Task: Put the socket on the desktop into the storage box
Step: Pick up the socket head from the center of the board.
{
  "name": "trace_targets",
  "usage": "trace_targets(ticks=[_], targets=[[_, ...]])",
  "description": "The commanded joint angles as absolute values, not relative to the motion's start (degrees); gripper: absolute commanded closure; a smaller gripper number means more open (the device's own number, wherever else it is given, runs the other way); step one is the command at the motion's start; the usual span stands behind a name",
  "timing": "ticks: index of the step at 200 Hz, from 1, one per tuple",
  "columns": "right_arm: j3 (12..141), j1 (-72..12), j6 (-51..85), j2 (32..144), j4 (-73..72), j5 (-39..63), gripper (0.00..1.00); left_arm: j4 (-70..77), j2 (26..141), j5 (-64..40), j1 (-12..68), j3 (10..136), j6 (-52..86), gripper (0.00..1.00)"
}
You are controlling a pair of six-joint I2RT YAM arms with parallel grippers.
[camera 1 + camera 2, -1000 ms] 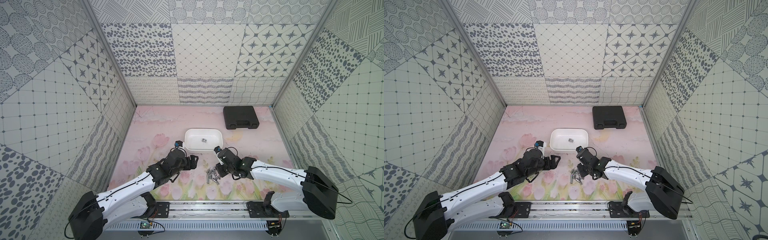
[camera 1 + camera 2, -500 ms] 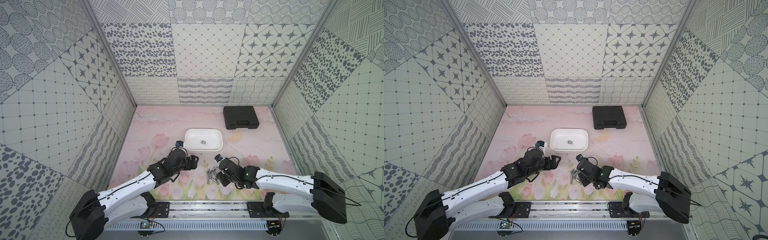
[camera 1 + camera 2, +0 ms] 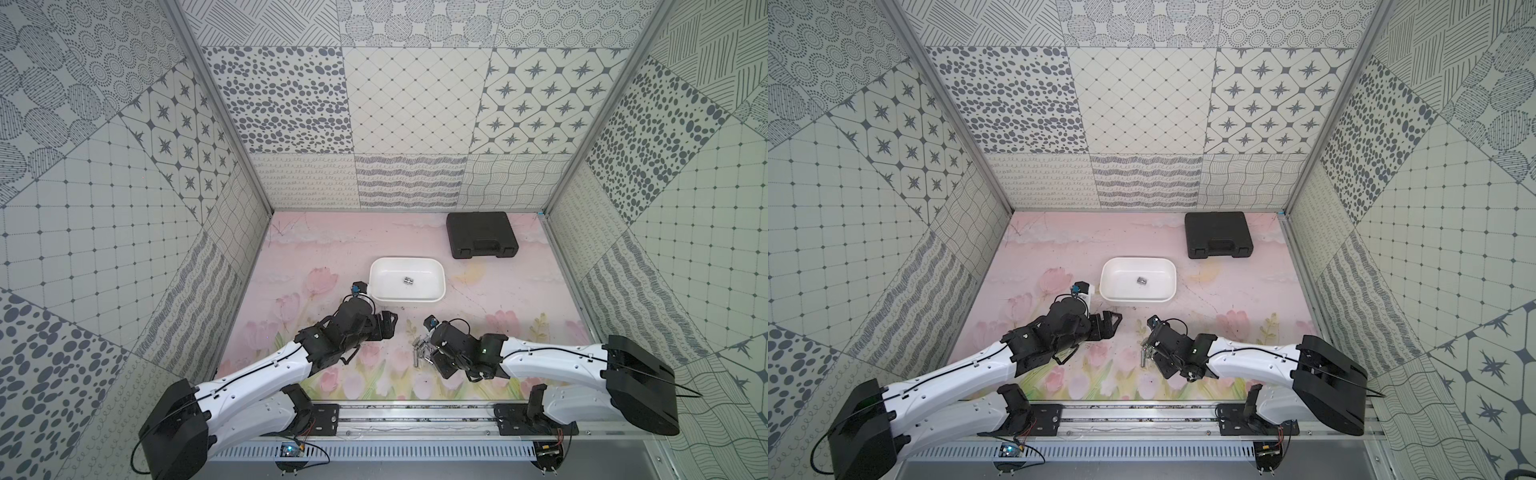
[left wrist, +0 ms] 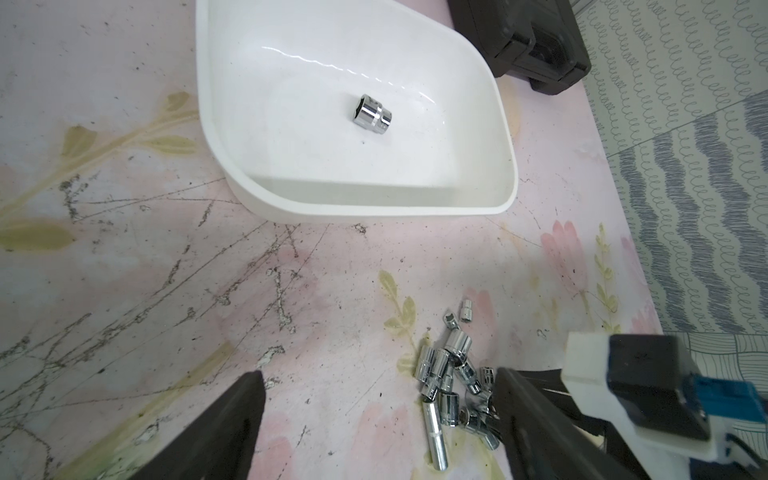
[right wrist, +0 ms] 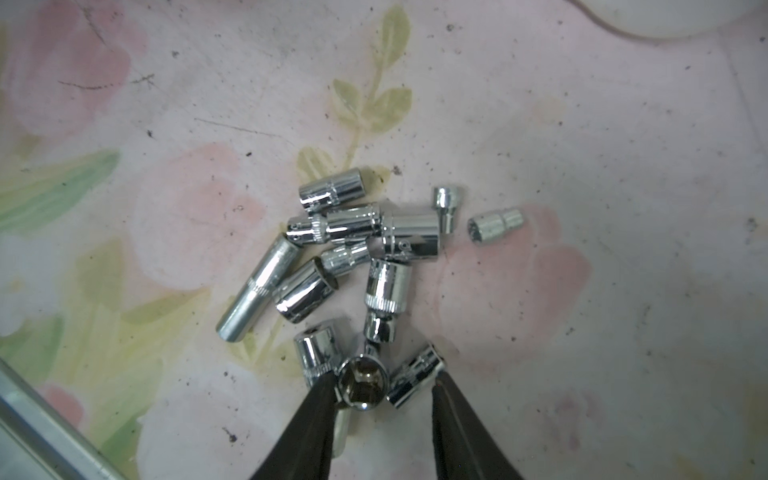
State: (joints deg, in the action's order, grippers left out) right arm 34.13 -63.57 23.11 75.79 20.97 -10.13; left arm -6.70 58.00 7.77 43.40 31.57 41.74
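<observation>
1 socket lies on its side inside the storage box, which sits at the centre of the frame in both top views. roughly 12 more form a heap of sockets on the bench, below the box and just right of centre. the black case stands apart at the upper right and plays no part.

the heap lies nearest the right arm, so it makes sense that the right claw works it, reaching in low so its thin fingers can slip between crowded pieces. the left claw hovers left of the heap with its jaws wide apart and empty, probably parked there to keep the path to the box free.

the right claw's jaws stand partly apart at the near edge of the heap, with 2 pieces between them: an open-ended socket facing the wrist camera against 1 finger, and a leaning socket against the other. both rest on the bench and i see no firm clamp. closing here may catch 2 at once or squeeze 1 out sideways. the rest of the heap lies just beyond the fingertips.
</observation>
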Motion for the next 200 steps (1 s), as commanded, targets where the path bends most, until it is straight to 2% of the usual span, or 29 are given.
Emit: trace_targets(ticks=[1, 68, 155, 200], targets=[[36.1, -64.2, 22.9, 76.9, 18.8, -10.2, 0.62, -7.6, 58.1, 7.6, 43.4, 32.1, 40.7, 0.09], [36.6, -64.8, 23.0, 78.0, 19.3, -11.5, 0.71, -7.4, 58.7, 7.6, 43.5, 32.3, 40.6, 0.09], [37.4, -65.0, 22.9, 79.7, 19.8, -11.7, 0.79, -7.5, 59.2, 7.4, 43.5, 32.4, 40.9, 0.09], [37.1, -65.6, 22.7, 77.2, 20.4, -13.1, 0.84, -7.9, 59.3, 7.4, 43.6, 32.6, 41.0, 0.09]])
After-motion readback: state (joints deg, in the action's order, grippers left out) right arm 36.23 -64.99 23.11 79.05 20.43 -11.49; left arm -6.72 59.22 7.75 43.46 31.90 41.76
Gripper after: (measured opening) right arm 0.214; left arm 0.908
